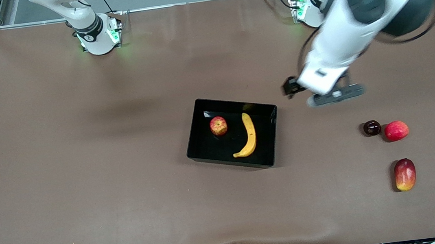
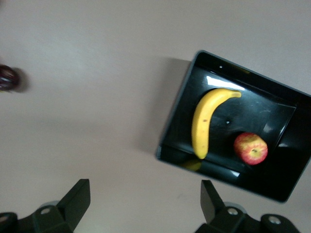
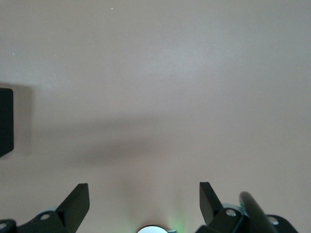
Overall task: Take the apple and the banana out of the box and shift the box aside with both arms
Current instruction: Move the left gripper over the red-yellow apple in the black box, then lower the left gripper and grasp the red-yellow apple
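Observation:
The black box lies at the middle of the table. The red apple with yellow streaks and the yellow banana lie inside it, apart from each other. My left gripper hangs in the air over bare table, beside the box toward the left arm's end. It is open and empty. The left wrist view shows its gripper over bare table, with the box, banana and apple farther off. My right gripper is open and empty over bare table near its base; the front view shows only part of it, at the far left edge.
A dark plum, a plain red round fruit and a red-and-yellow mango lie on the table toward the left arm's end. The plum also shows in the left wrist view. A black edge shows in the right wrist view.

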Controlling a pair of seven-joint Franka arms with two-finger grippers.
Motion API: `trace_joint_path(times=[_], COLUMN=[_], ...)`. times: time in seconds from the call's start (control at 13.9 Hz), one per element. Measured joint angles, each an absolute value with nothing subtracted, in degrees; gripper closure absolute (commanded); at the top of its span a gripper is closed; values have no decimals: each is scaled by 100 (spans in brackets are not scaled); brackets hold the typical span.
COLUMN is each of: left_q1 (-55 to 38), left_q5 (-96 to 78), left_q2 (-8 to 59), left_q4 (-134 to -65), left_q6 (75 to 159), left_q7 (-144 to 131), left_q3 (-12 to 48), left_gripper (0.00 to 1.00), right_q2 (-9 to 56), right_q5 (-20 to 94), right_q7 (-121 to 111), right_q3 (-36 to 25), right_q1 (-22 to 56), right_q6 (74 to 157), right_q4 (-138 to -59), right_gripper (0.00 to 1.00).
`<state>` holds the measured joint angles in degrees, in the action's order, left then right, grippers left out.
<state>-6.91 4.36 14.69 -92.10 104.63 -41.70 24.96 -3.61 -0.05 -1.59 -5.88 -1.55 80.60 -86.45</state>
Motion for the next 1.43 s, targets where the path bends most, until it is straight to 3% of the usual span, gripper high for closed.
trace_joint_path(times=[0.65,1.43], left_q1=[-2347,-3131], left_q5=[1337,1465], left_q2=[3872,4765], left_q4=[-8397,-8311], left_q6=[11988,13118], left_q7=[-6542,-7060], left_q3=[2464,1882], left_gripper=[0,0], right_q2=[-344,-341], right_q5=[-5,-5], right_q7=[-159,-160], right_q3=[-588,-589], right_q1=[-156,-156], right_q6=[8060,8060], right_q4=[-8645,-8645], right_gripper=[0,0])
